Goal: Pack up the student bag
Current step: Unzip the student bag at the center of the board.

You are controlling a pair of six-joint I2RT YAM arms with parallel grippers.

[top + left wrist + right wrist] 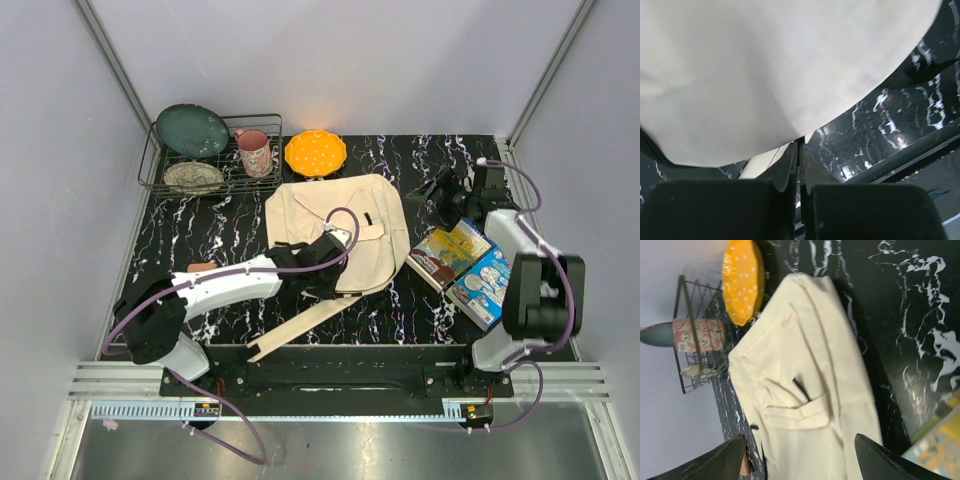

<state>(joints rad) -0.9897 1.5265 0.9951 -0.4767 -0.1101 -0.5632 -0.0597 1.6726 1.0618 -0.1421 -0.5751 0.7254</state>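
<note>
Pinching at the bag [310, 205] with the left gripper [800, 145]: pressed tight together right at the near-left edge, cream cloth draped just above the tips. Seems clamped on a fold, though hard to see any cloth actually between them. Over on the far right, hovering with the right gripper [800, 440]: spread wide, gripping nothing, pointed across the bag from its right side.

Looks like the opening step, getting the mouth open before anything goes in. To do it well:
- Hold the left pinch firm and lift gently, so as to raise cloth and not drag the whole bag.
- Bring the right gripper in low and square to the flap [800, 410].
- Close on the flap's edge only, not on the layer beneath, and not on the strap [300, 325].
- Peel back away from the left pinch to spread the opening.
- Leave the books [450, 252] alone until there is a gap wide enough.

Now the bag itself. Lies flat mid-table, just beside the orange plate [315, 152] and near the rack [210, 160], with the books close on its right but apart. Cream canvas, soft and limp, creased across the front. Stitched band along the flap, small black tab [800, 389] above it. Strap trailing toward the near edge. Probably empty, judging by how flat it sits.
</note>
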